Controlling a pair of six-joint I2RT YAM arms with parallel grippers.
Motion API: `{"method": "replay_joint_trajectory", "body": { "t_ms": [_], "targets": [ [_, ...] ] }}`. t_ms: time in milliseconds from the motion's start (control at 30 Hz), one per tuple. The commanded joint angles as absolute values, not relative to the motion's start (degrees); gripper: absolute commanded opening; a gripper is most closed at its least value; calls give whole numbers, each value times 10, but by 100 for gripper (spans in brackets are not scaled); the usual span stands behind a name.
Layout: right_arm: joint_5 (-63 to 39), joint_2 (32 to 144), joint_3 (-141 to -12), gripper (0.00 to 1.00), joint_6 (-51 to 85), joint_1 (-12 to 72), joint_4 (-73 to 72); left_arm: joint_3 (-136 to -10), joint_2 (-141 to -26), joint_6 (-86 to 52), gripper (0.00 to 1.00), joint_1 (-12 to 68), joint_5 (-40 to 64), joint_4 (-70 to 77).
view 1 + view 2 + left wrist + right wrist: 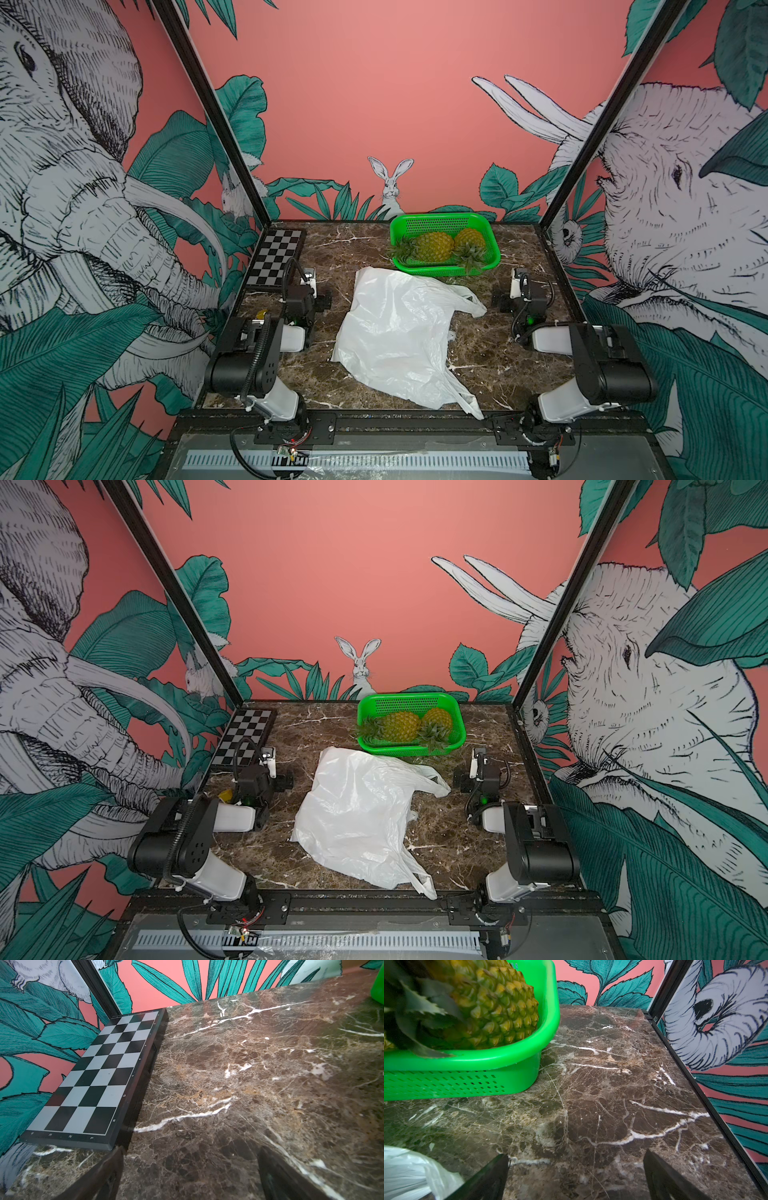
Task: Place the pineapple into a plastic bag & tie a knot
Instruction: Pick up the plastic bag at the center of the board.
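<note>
The plastic bag (395,332) lies flat and crumpled in the middle of the table (478,357). Its long axis runs from just beside the green basket (440,217) to the near edge, and both handle loops (471,305) point toward the right arm (598,353). Two pineapples (434,246) lie sideways in the basket, one crown pointing left and the other toward the bag. The left arm (257,357) and the right arm flank the bag, jaws spread, gripping nothing.
</note>
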State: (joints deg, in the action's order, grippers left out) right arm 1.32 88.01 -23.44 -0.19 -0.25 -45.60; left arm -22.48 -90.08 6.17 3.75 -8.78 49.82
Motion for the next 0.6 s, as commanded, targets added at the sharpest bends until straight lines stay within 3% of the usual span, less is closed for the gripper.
{"method": "replay_joint_trajectory", "body": {
  "t_ms": [0, 100, 200, 433, 567],
  "targets": [
    [18, 875, -233, 99, 2, 0, -478, -233, -889, 58, 99, 37, -83, 503],
    [51, 867, -226, 99, 16, 0, -494, -227, -886, 60, 99, 37, -79, 516],
    [72, 784, -223, 99, 23, -3, -417, -222, -828, 75, 100, 37, -51, 487],
    [51, 550, -280, 94, 128, -2, -61, -347, -642, -47, 98, 51, 24, 75],
    [13, 457, -323, 89, 216, 0, 123, -410, -591, -116, 96, 155, 29, -81]
  ]
}}
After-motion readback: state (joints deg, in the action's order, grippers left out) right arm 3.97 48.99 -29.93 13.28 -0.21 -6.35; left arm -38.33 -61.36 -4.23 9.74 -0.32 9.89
